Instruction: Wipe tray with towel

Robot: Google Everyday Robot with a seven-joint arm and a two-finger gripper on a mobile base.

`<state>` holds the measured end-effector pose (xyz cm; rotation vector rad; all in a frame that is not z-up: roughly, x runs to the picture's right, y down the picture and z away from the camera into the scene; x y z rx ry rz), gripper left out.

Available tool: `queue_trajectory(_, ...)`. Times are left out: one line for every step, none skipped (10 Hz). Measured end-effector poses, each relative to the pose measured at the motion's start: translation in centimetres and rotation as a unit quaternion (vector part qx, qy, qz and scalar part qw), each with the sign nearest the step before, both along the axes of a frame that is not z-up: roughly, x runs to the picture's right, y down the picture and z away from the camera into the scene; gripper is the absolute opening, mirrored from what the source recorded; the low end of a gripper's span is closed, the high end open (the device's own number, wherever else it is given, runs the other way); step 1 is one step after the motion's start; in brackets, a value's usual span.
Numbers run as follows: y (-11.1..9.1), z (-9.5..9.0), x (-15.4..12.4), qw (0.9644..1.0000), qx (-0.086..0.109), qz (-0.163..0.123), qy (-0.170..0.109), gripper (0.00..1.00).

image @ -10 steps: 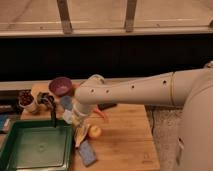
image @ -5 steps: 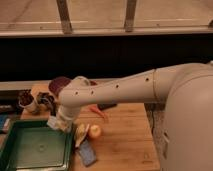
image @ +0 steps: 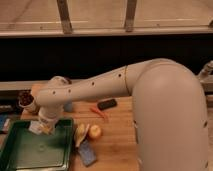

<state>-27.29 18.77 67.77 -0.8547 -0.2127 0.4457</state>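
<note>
Your gripper [image: 44,125], at the lower left of the frame, is closed on the small pale grey-blue cloth towel [image: 35,128], which lies just under its tip, near the upper rim of the large rectangular green plastic tray [image: 30,152].

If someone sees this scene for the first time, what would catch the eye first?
The huge white arm fills the right side and reaches left across the wooden table. Its gripper hangs low over the back edge of the green tray, jaws shut on what looks like a pale towel. Beside the tray's right edge lie a round fruit and a blue pad.
</note>
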Motion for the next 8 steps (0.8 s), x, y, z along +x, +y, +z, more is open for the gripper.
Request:
queue_trajectory(0.0,0.0,0.0,1.0000,0.000,0.000,0.000,0.00)
queue_trajectory(0.1,-0.1,-0.2,1.0000,0.000,-0.001,-0.002,0.00)
queue_trajectory(0.0,-0.1,-0.2,1.0000,0.000,-0.001,-0.001,0.00)
queue_trajectory(0.0,0.0,-0.1,1.0000,0.000,0.000,-0.001,0.00)
queue_trajectory(0.1,0.1,-0.1,1.0000,-0.002,-0.001,-0.005,0.00)
queue_trajectory(0.6,0.6,-0.5,0.9999,-0.006,-0.003,-0.012,0.00)
queue_trajectory(1.4,1.4,-0.9,0.9997,-0.012,-0.004,-0.022,0.00)
queue_trajectory(2.1,2.0,-1.3,0.9994,-0.016,-0.005,-0.030,0.00)
